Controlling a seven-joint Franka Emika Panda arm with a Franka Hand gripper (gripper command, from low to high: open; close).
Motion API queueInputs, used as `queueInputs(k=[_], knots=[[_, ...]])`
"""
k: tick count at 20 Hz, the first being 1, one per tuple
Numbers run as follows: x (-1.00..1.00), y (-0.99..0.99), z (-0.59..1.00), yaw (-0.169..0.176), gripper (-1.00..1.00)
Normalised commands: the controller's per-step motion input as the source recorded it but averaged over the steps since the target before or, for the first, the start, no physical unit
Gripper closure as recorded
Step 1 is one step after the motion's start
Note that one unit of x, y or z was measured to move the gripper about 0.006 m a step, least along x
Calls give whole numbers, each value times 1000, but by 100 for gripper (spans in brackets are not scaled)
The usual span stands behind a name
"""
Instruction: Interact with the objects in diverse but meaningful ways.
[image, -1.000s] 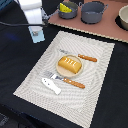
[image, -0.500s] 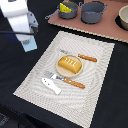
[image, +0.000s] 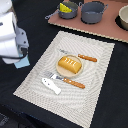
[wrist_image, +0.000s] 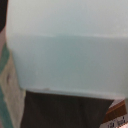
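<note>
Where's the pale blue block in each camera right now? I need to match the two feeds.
Exterior view: pale blue block peeks out below the arm, off the placemat's edge on the exterior view's left.
Wrist view: block fills most of the picture.
Shared landmark: the block itself.

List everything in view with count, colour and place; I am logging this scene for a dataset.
golden-brown scored bread loaf: 1, on a small plate at the placemat's middle.
orange-handled knife: 1, beyond the plate.
orange-handled fork: 1, in front of the plate.
small white fish-shaped piece: 1, on the placemat's near part.
woven beige placemat: 1, on the dark table.
yellow holed cheese wedge: 1, inside the grey pot on the exterior view's left.
second grey pot: 1, beside the first.
pale blue rounded-top block: 1, filling the wrist view.
white robot arm: 1, exterior view's left; pincer closed on the block.
</note>
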Motion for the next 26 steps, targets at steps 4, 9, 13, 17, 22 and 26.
queueInputs(k=[4,9,13,17,22,26], knots=[[111,-357,-115,0,100],[25,-251,-216,2,100],[-5,-184,-297,12,100],[-1,-129,-174,12,100],[15,-66,-85,17,-100],[243,0,334,28,-100]])
